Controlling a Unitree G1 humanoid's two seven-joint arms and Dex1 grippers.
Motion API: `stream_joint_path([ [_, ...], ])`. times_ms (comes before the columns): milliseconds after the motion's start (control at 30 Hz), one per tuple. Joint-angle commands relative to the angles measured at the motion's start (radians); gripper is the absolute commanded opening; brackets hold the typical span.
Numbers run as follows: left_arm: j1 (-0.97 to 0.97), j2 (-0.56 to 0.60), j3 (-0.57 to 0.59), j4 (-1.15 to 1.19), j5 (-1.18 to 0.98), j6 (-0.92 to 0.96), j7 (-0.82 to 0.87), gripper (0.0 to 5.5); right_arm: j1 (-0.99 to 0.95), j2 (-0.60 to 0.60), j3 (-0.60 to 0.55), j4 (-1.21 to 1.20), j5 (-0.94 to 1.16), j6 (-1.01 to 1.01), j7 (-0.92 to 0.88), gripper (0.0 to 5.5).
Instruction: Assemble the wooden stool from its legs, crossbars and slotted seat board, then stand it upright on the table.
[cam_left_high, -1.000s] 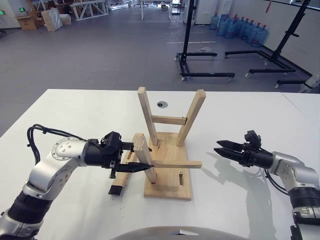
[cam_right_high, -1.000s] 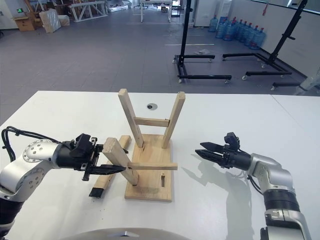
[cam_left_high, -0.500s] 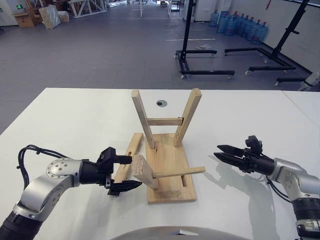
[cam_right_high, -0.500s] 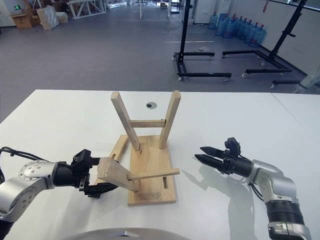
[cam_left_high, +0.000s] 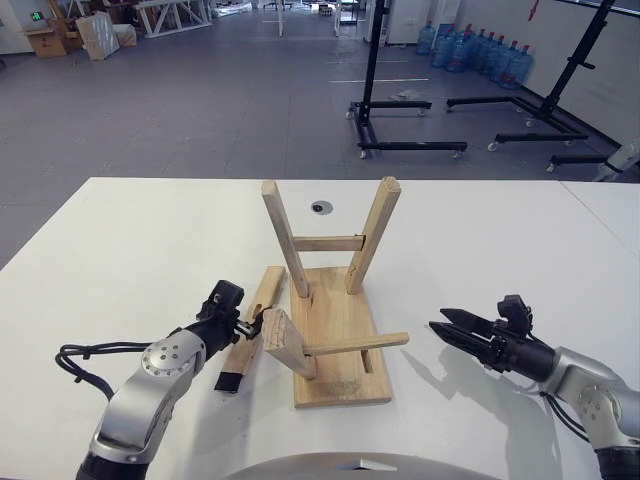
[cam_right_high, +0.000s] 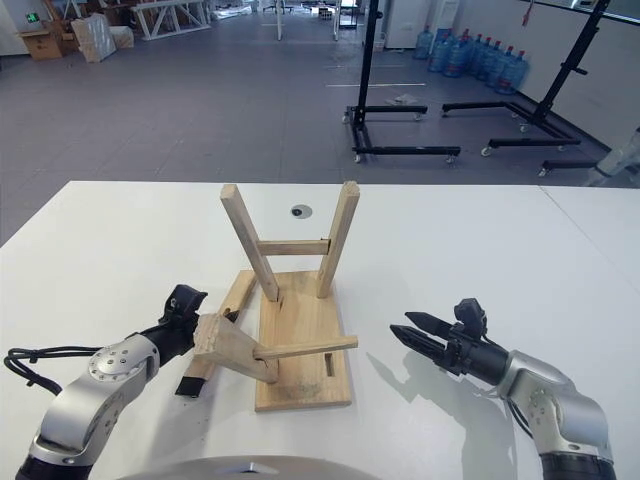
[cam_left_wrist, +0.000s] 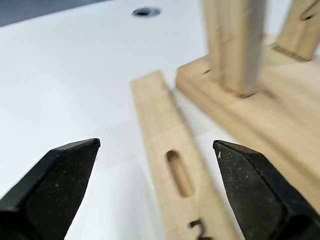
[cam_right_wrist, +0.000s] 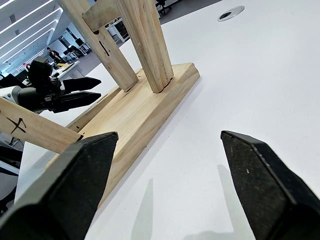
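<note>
Two legs stand upright in the board, joined by a crossbar. A third leg leans at the board's left edge, with its bar over the board. My left gripper is spread wide, one finger each side of a loose leg lying flat on the table, gripping nothing. My right gripper hovers right of the board, agape and empty.

White table — seat board and a loose leg lie flat.
</note>
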Motion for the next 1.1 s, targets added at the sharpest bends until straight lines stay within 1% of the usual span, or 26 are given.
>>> stream_joint_path([
  [33,-0.013,-0.041,-0.002,-0.010,0.007,0.103,0.044,4.14,0.018,0.015,0.001,-0.056,0.016,0.017,-0.040,3.78],
  [200,0.003,-0.050,-0.023,0.014,0.001,0.123,0.028,4.14,0.024,0.036,0.023,-0.109,0.030,0.042,-0.087,3.78],
  [400,-0.016,-0.063,0.037,0.008,-0.015,0.128,0.029,4.14,0.037,0.053,0.036,-0.153,0.038,0.063,-0.131,3.78],
  [633,-0.003,-0.048,0.025,0.019,-0.007,0.140,0.006,4.14,0.062,0.065,0.041,-0.192,0.044,0.062,-0.161,3.78],
  [833,0.070,-0.022,0.032,0.112,0.012,0.045,-0.038,3.29,0.099,0.065,0.038,-0.223,0.050,0.057,-0.172,3.78],
  [867,0.080,-0.016,0.030,0.128,0.018,0.028,-0.045,3.07,0.104,0.065,0.038,-0.227,0.051,0.056,-0.172,3.78],
  [967,0.101,-0.010,0.028,0.182,0.031,-0.015,-0.051,2.76,0.115,0.063,0.036,-0.232,0.050,0.048,-0.170,3.78],
  [1100,0.115,-0.040,0.031,0.226,0.017,-0.066,-0.057,2.47,0.106,0.059,0.036,-0.213,0.046,0.027,-0.155,3.78],
])
